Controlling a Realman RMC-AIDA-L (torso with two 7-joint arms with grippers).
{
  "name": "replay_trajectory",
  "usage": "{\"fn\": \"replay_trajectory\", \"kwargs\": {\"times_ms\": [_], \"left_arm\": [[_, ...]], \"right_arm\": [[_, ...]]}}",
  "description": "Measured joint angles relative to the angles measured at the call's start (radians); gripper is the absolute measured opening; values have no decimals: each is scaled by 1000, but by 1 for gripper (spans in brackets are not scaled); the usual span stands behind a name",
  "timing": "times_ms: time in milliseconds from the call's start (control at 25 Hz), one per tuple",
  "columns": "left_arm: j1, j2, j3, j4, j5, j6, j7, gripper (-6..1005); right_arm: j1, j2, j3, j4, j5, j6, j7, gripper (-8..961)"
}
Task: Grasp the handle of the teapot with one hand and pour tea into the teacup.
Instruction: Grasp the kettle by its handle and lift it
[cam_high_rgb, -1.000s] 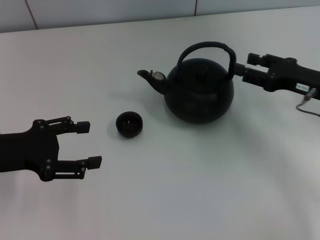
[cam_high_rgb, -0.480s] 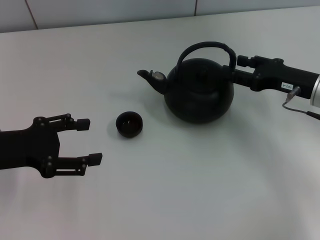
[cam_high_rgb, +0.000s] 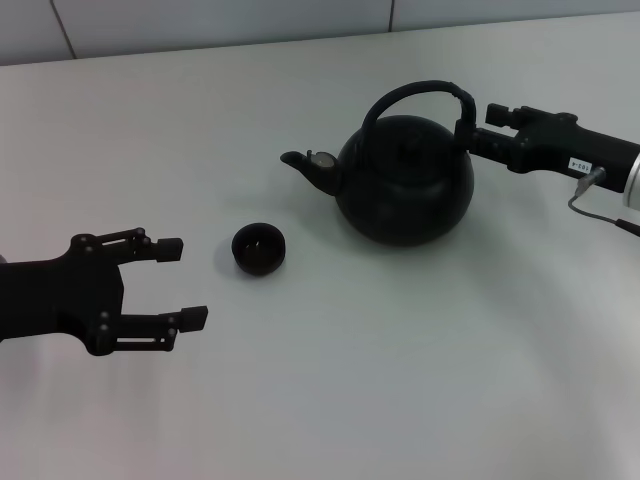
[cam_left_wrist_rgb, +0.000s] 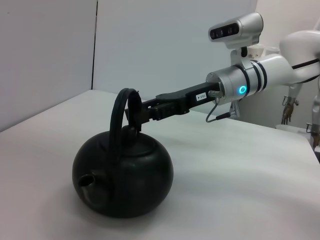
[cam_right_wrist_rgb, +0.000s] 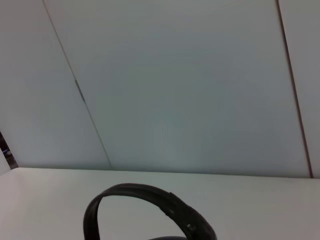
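White tabletop (cam_high_rgb: 400, 380), plain and matte, filling most of the head view. Pale panelled wall (cam_high_rgb: 220, 20) along the upper edge of the frame, with thin dark seams (cam_right_wrist_rgb: 80, 92) between the panels.

A matte black teapot (cam_high_rgb: 405, 185) with a black arched handle (cam_high_rgb: 420, 93); its short spout has a dark tip (cam_high_rgb: 323, 158). At about eight o'clock from it, a small black teacup (cam_high_rgb: 259, 248) with a dark glossy inside. The table (cam_high_rgb: 330, 380) is plain white with no pattern. Both pincers are black: the left pincer (cam_high_rgb: 180, 284) and the right pincer (cam_high_rgb: 470, 138), whose arm (cam_left_wrist_rgb: 260, 80) is white and silver with black bands and a glowing cyan ring. The wall (cam_right_wrist_rgb: 175, 85) is pale grey-white with thin dark seams.
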Motion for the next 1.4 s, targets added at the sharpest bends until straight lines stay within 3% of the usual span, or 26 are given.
{"fn": "replay_trajectory", "kwargs": {"times_ms": [640, 1120, 1320, 1400], "left_arm": [[-11, -2, -1, 0, 0, -5, -1, 859], [-14, 0, -1, -1, 0, -28, -2, 859], [-14, 3, -1, -2, 0, -28, -2, 859], [-14, 4, -1, -2, 0, -28, -2, 859]], "right_arm": [[24, -2, -3, 17, 2, 25, -1, 629], [39, -2, -39, 44, 36, 24, -93, 540], [41, -2, -36, 45, 36, 26, -94, 315], [41, -2, -34, 45, 36, 26, -94, 270]]}}
